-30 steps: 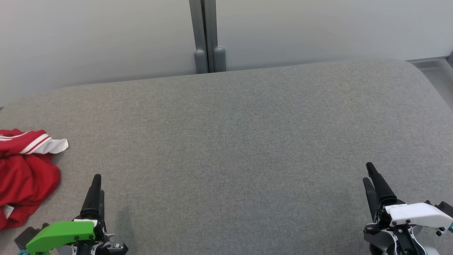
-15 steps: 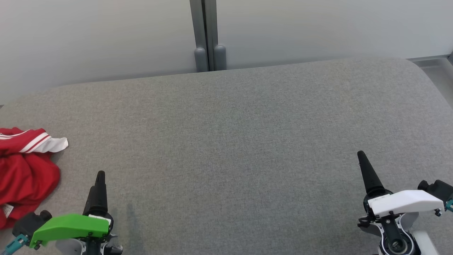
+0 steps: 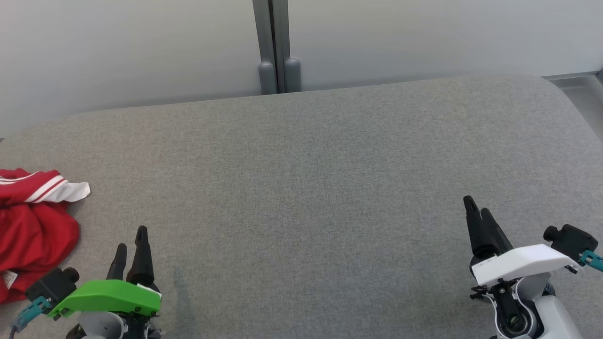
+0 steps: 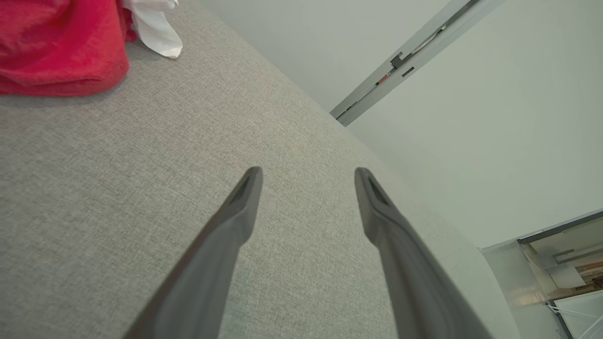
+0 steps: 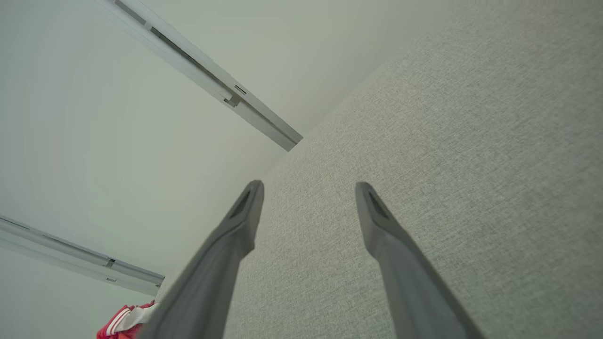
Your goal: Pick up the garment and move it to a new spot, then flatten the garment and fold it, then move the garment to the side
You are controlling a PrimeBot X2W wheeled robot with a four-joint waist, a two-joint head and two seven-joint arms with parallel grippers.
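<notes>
Now | left gripper (image 3: 131, 240), right gripper (image 3: 476, 207): wide, empty, newly rolled | crumpled red-and-white cloth garment (image 3: 33, 235) untouched, left of left gripper | pickup pending

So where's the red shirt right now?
In the head view the red shirt lies crumpled at the far left edge of the grey cushion, just left of the open left tool and not touching it.

No readable txt or nos.
White tag (image 3: 9, 280) on red garment (image 3: 35, 235), head view: dark marks, too tiny & blurred to read.
</notes>
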